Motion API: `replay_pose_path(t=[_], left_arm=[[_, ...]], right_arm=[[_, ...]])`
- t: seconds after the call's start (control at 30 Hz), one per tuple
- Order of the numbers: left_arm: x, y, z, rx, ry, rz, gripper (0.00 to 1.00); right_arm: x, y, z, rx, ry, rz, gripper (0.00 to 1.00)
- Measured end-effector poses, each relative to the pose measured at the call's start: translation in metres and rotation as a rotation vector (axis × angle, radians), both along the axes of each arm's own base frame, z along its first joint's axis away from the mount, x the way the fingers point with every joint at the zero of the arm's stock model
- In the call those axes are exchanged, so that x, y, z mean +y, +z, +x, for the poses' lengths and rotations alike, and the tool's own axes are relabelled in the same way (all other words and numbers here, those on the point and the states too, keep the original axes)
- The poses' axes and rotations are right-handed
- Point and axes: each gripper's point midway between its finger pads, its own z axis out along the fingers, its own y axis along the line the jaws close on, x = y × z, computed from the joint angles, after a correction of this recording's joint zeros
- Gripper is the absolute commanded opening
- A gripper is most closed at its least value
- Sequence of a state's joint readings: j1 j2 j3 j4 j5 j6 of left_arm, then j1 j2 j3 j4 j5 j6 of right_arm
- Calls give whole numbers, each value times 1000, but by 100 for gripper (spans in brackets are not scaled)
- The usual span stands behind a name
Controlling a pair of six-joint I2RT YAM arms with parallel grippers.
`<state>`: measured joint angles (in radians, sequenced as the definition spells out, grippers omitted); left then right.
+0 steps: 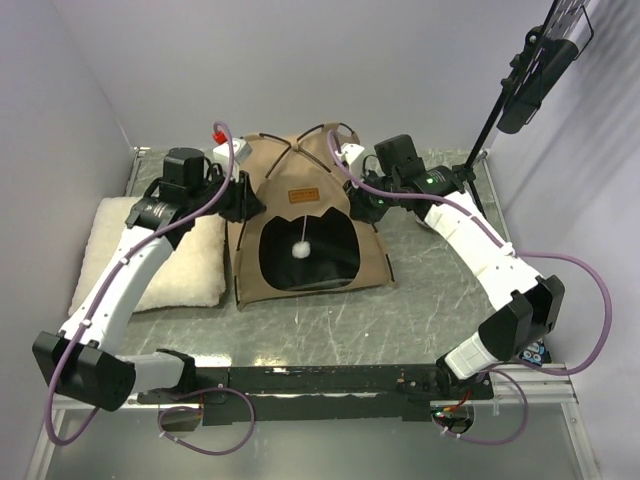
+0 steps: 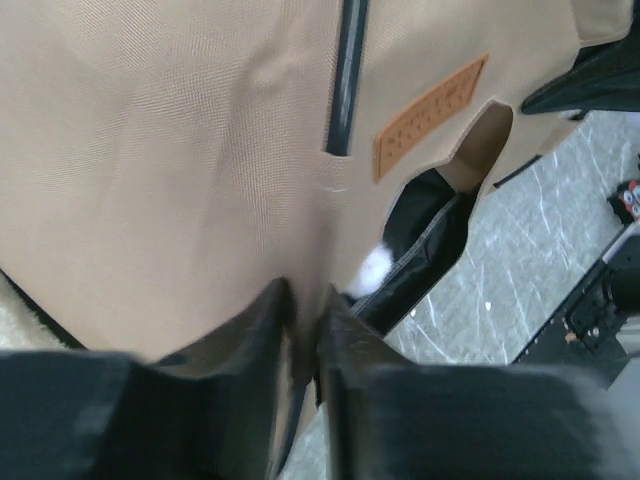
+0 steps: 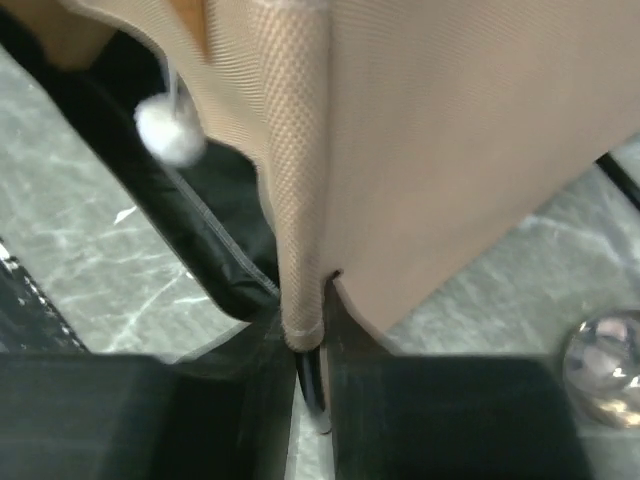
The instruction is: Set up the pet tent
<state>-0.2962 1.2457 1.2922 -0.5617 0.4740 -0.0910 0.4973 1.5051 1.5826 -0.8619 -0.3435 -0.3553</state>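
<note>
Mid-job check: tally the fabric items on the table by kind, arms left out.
pet tent: 1
pillow: 1
Total: 2

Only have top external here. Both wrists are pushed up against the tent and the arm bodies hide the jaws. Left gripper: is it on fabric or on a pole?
Observer: Fabric. The left wrist view shows the left gripper pinching a tan fold of the pet tent. The nearest pole runs down through the fabric into the fingers.
Operator: Right one?
Observer: The right gripper straddles a corner seam, with what looks like a dark pole end between its fingers.
Operator: Anything loose near it?
Observer: A clear round object sits just beside that gripper. I can't tell what it is.
</note>
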Motion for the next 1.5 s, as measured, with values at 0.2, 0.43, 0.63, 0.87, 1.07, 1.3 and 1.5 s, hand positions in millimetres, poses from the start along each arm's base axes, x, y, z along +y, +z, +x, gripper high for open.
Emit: replay_pose_path(t=[0.2,0.43,0.63,0.87,1.07,1.3,1.5], left_arm=[[-9,12,2,18,-51,-14,1],[-13,134,-9,-348,-125,-42,1],[-2,179,-26,-913,-184,77,1],[12,141,54,-1166,-132,188,1],[30,62,128,-1135,-105,230,1],[27,30,151,-1151,-133,254,1],[24,-9,127,-1075,-214,278,1]], right_arm=[[12,12,-2,40,31,47,0],[25,103,-1,-234,41,189,0],[24,175,12,-769,90,264,0],[47,149,101,-1100,51,190,0],[63,88,166,-1184,23,112,0],[58,56,196,-1223,-9,87,0],[54,13,171,-1130,19,84,0]])
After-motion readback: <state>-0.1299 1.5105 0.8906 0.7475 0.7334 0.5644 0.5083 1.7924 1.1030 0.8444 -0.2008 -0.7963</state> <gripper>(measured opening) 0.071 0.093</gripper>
